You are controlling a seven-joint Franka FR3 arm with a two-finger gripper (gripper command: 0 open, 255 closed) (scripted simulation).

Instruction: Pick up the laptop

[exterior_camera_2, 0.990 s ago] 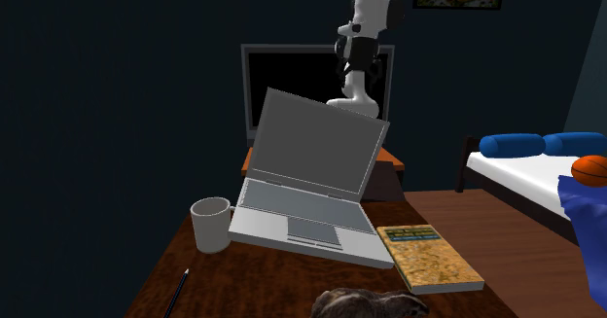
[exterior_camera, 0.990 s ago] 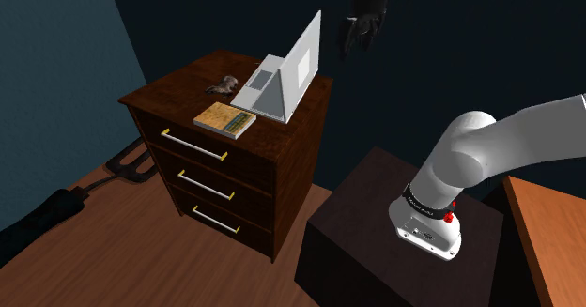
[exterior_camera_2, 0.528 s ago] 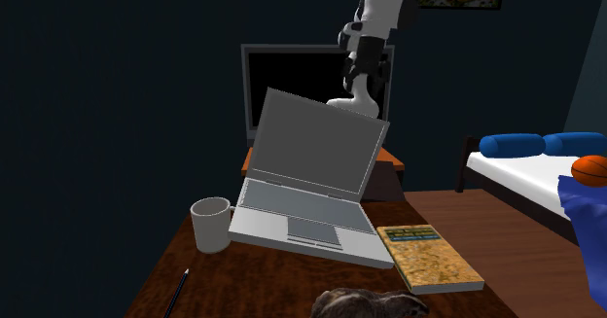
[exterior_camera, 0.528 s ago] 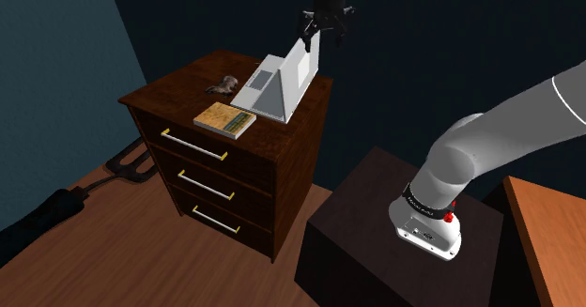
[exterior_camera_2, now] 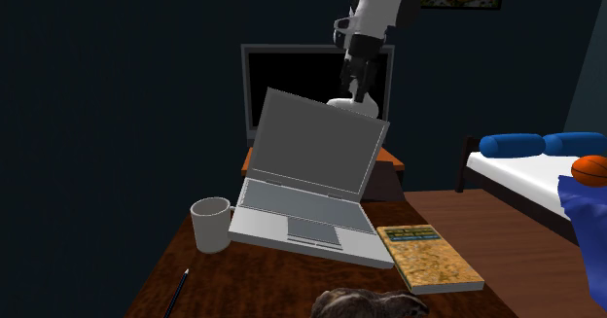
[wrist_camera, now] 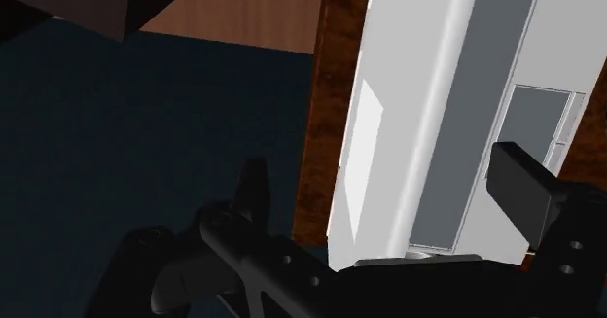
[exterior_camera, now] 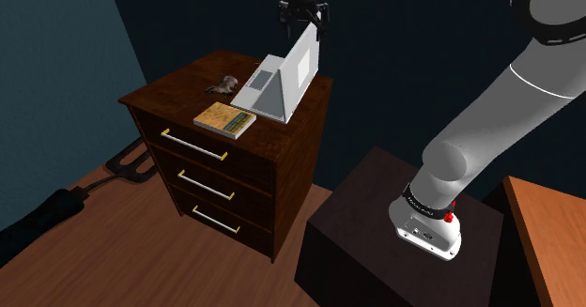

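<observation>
Seen in the shoulder view, a tan rectangular book [exterior_camera: 225, 119] is lying towards the front of a dark brown wooden three-drawer dresser [exterior_camera: 221, 178]. Just right of the book, the open silver-grey laptop [exterior_camera: 280, 87] is being carried on the dresser top, its lid raised steeply. The black jaws are being held apart directly above the lid's upper edge, which lies between them in the wrist view without visible contact. Further right, the white arm [exterior_camera: 488, 117] is being borne by the dark box stand [exterior_camera: 362, 230].

Open laptop [exterior_camera: 278, 82] on dark dresser [exterior_camera: 223, 157], black hand [exterior_camera: 303, 17] just above its lid, seemingly open, book [exterior_camera: 225, 119] beside
</observation>
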